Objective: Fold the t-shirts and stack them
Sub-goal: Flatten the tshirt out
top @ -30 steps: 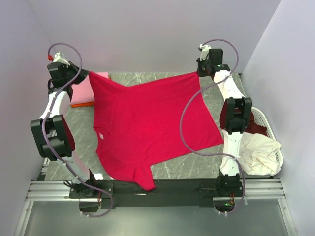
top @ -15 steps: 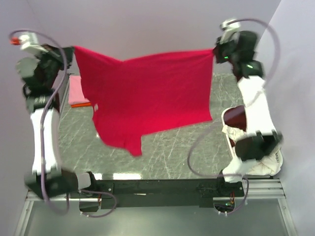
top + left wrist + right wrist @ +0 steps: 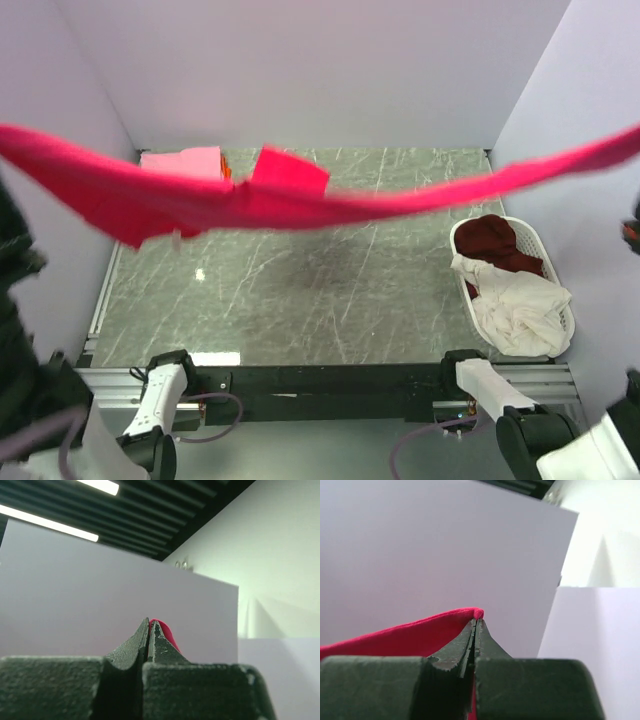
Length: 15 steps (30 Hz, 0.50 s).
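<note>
The crimson t-shirt (image 3: 300,200) hangs high in the air, stretched edge-on as a blurred band across the whole top view. Both gripper tips are outside the top view. In the left wrist view my left gripper (image 3: 151,622) is shut on a red edge of the shirt (image 3: 167,632), pointing up at the wall. In the right wrist view my right gripper (image 3: 476,621) is shut on another edge of the shirt (image 3: 410,635). A folded pink t-shirt (image 3: 185,160) lies at the table's far left. Maroon (image 3: 497,240) and cream (image 3: 515,300) shirts lie in the basket.
The white oval basket (image 3: 562,318) stands at the table's right edge. An orange edge (image 3: 227,172) shows beside the pink shirt. The grey marble table (image 3: 320,290) has walls on three sides. Both arm bases sit along the near rail.
Both arms have swung up and out of the top view, lifting the crimson shirt off the table. It went from lying flat, to hanging as a sheet, to a high edge-on band.
</note>
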Motion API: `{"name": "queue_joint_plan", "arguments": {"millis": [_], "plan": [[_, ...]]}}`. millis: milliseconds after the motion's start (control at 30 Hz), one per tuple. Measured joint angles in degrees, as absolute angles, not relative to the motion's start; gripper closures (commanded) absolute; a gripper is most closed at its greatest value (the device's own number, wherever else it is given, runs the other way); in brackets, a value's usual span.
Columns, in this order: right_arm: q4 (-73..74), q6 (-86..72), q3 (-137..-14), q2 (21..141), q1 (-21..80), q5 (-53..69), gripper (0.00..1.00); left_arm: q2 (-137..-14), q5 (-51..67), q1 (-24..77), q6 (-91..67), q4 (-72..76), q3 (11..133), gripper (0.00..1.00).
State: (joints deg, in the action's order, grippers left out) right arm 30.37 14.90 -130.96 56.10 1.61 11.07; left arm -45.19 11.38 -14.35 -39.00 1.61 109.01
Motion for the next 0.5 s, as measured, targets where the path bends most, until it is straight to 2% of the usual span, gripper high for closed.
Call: {"name": "queue_joint_plan", "arguments": {"millis": [133,233,367,500], "plan": [[30.5,15.2,-133.21,55.48,1.61,8.67,1.0,-45.08,9.06,-11.25,-37.8,0.4,114.21,0.99],[31.44,15.31,-131.52,56.45,1.61,7.99,1.0,-44.73,7.64,-9.39,-36.38,-0.54,113.58,1.0],[30.98,15.0,-124.68,58.04,1.61,8.64,1.0,-44.42,7.11,-8.91,-35.0,-0.32,106.96,0.99],[28.62,13.8,-112.9,60.77,1.61,11.64,1.0,-43.79,7.2,-8.88,-34.44,0.25,92.73,1.0]]}}
